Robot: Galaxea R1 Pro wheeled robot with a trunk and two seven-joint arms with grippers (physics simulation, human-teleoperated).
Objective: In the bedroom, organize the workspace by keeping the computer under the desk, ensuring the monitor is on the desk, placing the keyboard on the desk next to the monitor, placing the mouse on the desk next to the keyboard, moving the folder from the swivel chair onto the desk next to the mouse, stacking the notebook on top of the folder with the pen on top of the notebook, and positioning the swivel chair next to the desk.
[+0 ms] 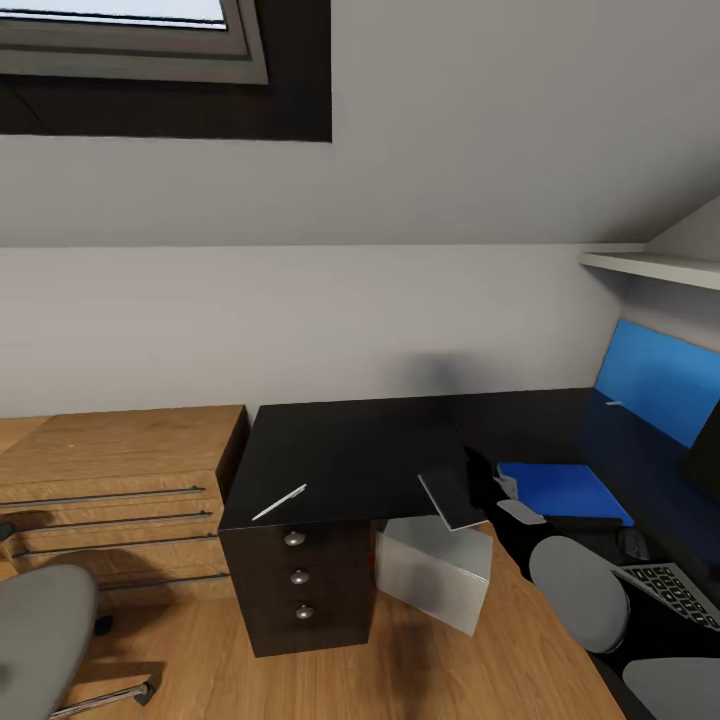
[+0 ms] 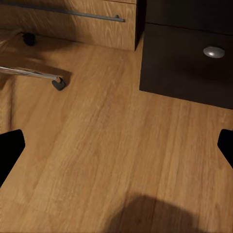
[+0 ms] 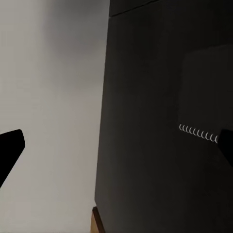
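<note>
Swivel chair (image 1: 40, 635) sits at the far left on the wood floor (image 1: 200, 660), well apart from the bench (image 1: 350, 450), one chrome leg and caster beside it. It should roll easily on casters, so a push on the seat or back would move it, and there is open floor between it and the drawer unit (image 1: 300, 580).

Moving right, and there's the pen (image 1: 280, 502), lying slantwise near the front edge of the black top. Light, thin, likely to roll: pinch it across the middle, and mind that edge. Next, the notebook (image 1: 452, 497), dark, hanging partly over the front corner. Stiff and flat, I'd judge, and that overhang gives a lip to take hold of.

Below it stands the computer (image 1: 435, 575), a pale box on the floor under the bench. Further right, the folder (image 1: 562, 490), blue and flat on the dark surface, with the mouse (image 1: 520, 511) dark just beside it. Keyboard (image 1: 675, 590) at the far right, partly hidden behind grey arm parts.

Left end effector (image 2: 116, 145) hangs over bare floor, fingers wide apart and holding nothing. Right end effector (image 3: 116, 145) likewise spread and empty, facing the dark surface and the notebook's spiral binding.
</note>
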